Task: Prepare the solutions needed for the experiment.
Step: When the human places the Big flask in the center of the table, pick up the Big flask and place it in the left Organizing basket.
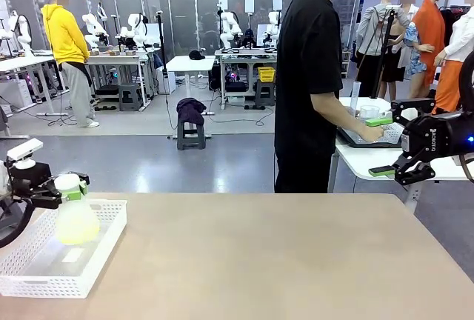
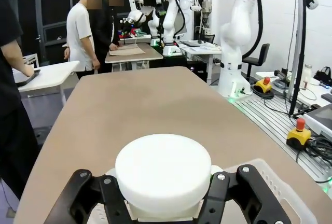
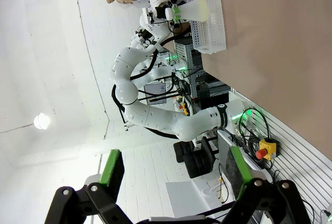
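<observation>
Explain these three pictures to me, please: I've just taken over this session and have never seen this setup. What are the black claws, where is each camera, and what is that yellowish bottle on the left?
The front view looks across a tan table from between two white robot arms. Each arm ends in a black two-finger claw with green pads. The left gripper is shut on the neck of a frosted conical flask that holds pale yellow-green liquid, one of the solutions. The flask sits over a white basket tray at the table's left edge; whether it rests in it or hangs just above, I cannot tell.

The left wrist view looks along that claw's fingers: the white disc is the flask's top.

The right gripper hangs open, holding nothing. Its own camera, rolled sideways, shows its green pads.

A person in black stands at another table behind.
</observation>
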You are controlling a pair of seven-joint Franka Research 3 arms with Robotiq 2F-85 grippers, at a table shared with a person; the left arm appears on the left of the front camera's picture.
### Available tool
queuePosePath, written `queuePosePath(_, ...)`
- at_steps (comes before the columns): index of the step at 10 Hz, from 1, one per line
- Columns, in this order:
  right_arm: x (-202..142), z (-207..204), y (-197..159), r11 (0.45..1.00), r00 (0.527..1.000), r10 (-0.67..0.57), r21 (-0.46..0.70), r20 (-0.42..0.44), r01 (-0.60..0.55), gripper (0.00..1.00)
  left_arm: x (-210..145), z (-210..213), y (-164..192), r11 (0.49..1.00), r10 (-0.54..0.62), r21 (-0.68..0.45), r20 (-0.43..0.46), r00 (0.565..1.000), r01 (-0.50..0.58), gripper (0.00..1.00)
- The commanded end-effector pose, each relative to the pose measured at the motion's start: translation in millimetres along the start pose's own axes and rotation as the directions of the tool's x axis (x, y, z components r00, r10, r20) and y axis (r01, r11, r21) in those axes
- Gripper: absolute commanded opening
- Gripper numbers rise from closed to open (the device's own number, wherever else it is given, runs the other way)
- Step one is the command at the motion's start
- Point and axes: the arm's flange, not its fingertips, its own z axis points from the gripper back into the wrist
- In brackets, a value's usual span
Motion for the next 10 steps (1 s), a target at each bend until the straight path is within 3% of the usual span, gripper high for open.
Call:
queuePosePath(1,-1,0,1,1.000,1.000,0.006,-0.002,0.008,-0.006,1.00,-2,-4,-6,0.999,-0.026,-0.033,-0.019,0.999,0.025,0.22)
queuePosePath(7,-1,0,1,1.000,1.000,0.006,-0.002,0.008,-0.006,1.00,-29,0,-18,0.990,-0.043,-0.135,0.061,0.997,0.051,0.22)
queuePosePath(10,-1,0,1,1.000,1.000,0.006,-0.002,0.008,-0.006,1.00,-36,4,-22,0.985,-0.021,-0.172,0.062,0.998,0.032,0.49)
